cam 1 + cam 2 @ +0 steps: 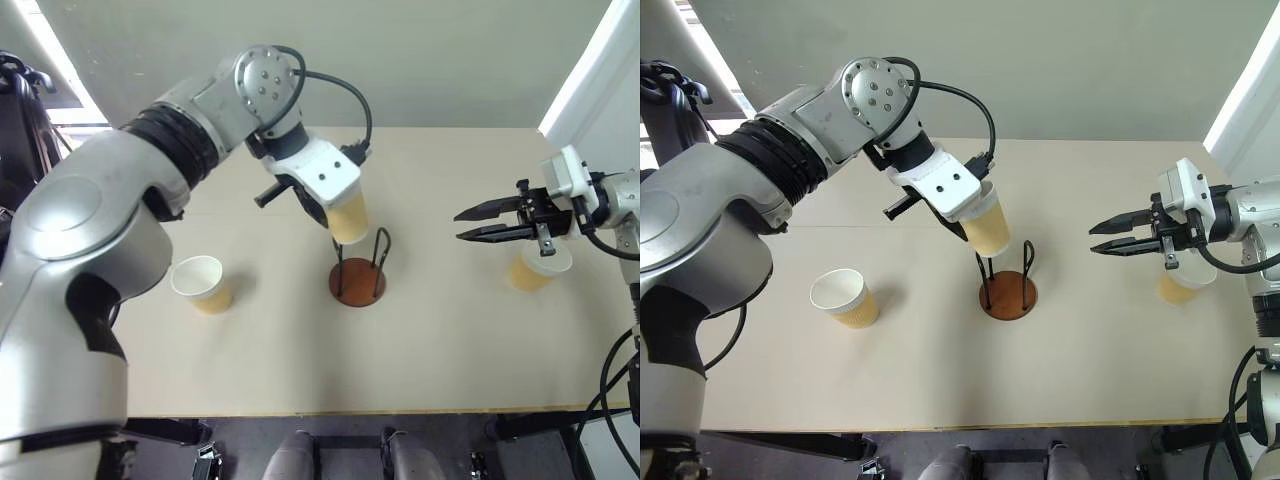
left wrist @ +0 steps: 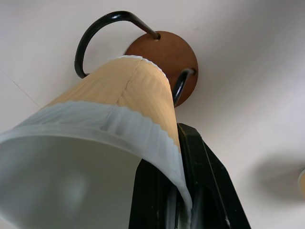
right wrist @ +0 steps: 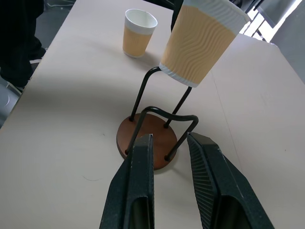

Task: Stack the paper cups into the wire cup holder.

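My left gripper (image 1: 338,222) is shut on the rim wall of a tan paper cup (image 1: 349,217), which hangs tilted, bottom down, just above the wire cup holder (image 1: 358,283). In the left wrist view one black finger (image 2: 205,186) lies along the outside of the cup (image 2: 128,95), with the holder's brown base (image 2: 167,52) beyond the cup's bottom. A second paper cup (image 1: 202,283) stands upright to the left of the holder. A third paper cup (image 1: 533,270) stands at the right, partly hidden under my right gripper (image 1: 468,222), which is open and points left toward the holder (image 3: 145,131), holding nothing.
The beige table (image 1: 300,370) has its front edge close to me and its right edge just past the third cup. A pale wall runs behind the table's far edge. A dark object (image 1: 20,110) stands off the table's left side.
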Controlling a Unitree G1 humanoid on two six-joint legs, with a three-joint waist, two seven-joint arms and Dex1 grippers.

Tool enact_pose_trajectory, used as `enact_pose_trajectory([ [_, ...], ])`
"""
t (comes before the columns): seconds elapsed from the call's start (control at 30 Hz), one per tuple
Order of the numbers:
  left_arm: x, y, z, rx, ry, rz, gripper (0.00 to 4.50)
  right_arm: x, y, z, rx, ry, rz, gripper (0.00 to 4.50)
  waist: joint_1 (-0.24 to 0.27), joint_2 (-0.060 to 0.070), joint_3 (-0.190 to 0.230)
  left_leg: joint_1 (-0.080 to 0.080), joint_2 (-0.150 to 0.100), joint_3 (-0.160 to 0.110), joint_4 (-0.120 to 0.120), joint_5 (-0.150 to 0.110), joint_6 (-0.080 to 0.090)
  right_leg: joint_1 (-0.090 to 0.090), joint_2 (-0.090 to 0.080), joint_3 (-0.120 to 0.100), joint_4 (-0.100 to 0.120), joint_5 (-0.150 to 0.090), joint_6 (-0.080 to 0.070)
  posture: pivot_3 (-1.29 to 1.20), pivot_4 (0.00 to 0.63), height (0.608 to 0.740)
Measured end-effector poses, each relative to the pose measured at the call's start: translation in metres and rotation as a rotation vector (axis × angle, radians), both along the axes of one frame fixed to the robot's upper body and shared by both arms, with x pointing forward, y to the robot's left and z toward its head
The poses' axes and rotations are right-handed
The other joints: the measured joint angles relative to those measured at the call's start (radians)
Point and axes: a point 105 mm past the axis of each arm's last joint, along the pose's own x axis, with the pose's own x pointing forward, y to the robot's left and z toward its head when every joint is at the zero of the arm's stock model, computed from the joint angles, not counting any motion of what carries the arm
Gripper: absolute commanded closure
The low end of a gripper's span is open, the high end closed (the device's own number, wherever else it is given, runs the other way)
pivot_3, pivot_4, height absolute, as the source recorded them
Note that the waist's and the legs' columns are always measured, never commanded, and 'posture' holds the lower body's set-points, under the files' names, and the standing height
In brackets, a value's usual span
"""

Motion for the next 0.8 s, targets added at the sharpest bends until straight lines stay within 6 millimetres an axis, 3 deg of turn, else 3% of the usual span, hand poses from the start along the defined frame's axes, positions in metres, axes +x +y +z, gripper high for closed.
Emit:
enact_pose_trajectory([
  [0.5,-0.001,-0.008,-0.014,0.018,0.016,-0.052,4.42,-0.001,0.0,-0.003,-0.003,0.004,0.002,3.43,0.001,0.0,0.0,0.0,0.0,0.0,0.0,0.0,0.0,0.0,0.0,0.0,0.0,0.0,0.0,0.0,0.15,0.74],
  [0.6,-0.001,-0.011,-0.014,0.024,0.001,-0.073,3.87,-0.001,0.0,-0.003,-0.004,0.004,0.003,3.43,0.001,0.0,0.0,0.0,0.0,0.0,0.0,0.0,0.0,0.0,0.0,0.0,0.0,0.0,0.0,0.0,0.15,0.74],
  [0.8,0.002,-0.009,-0.017,0.056,-0.028,-0.091,1.82,-0.002,-0.001,-0.009,-0.008,0.013,0.003,3.43,0.002,0.0,0.0,0.0,0.0,0.0,0.0,-0.001,0.0,0.0,0.0,0.0,0.0,0.0,0.001,0.0,0.15,0.74],
])
